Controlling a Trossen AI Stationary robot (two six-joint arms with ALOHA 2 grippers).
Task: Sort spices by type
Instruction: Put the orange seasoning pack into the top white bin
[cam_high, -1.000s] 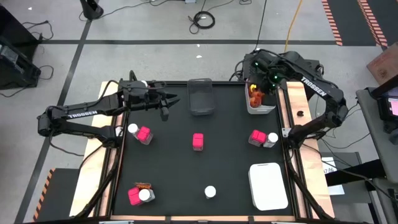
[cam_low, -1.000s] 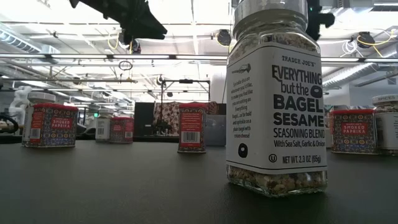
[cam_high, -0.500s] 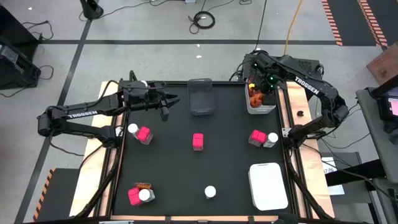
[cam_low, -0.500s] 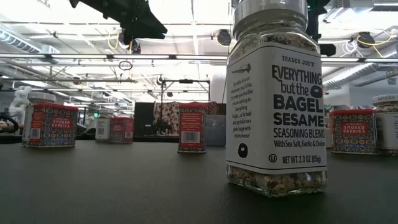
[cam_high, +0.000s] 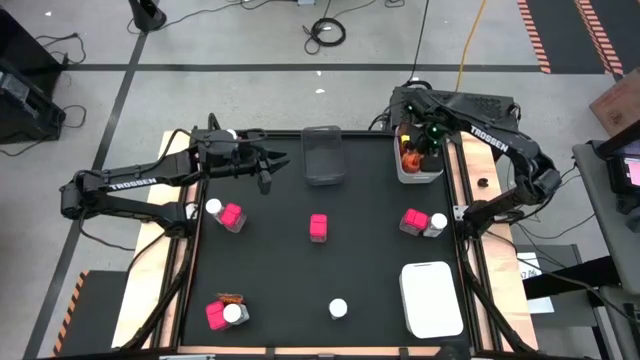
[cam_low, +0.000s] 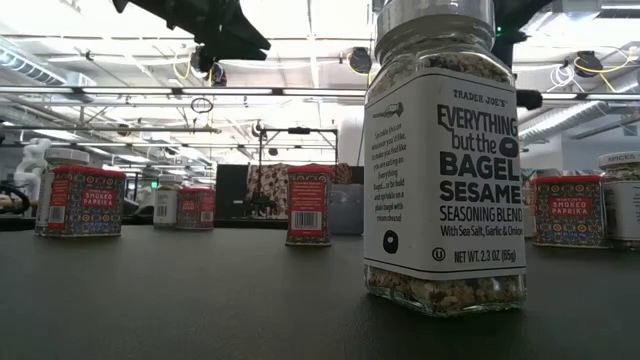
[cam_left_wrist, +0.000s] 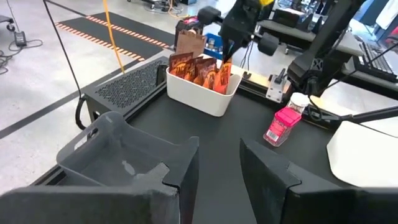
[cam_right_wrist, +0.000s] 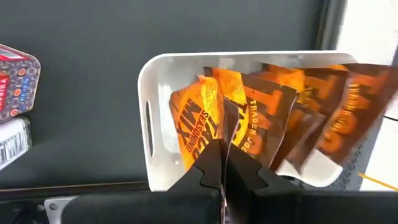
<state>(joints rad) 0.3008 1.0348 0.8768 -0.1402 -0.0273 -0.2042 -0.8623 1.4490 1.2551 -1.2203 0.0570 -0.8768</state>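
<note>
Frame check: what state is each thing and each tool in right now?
Right tool: shut, at the sachets; whether it grips one is unclear.
Sachets: standing in a white bin.
Left tool: open, empty, by the grey tray.
Grey tray: empty.
Other white bin: nothing visible in it.
Jars: upright, unsorted on the table.
Pink packs: unsorted on the table.

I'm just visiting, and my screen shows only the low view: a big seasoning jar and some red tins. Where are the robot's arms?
Observer: The right end effector is shut, above a white bin at the table's far right corner.
Operator: What's in the bin?
Observer: Orange sachets, several packed together.
Operator: And the other arm?
Observer: The left end effector hovers open and empty beside a grey tray.
</note>
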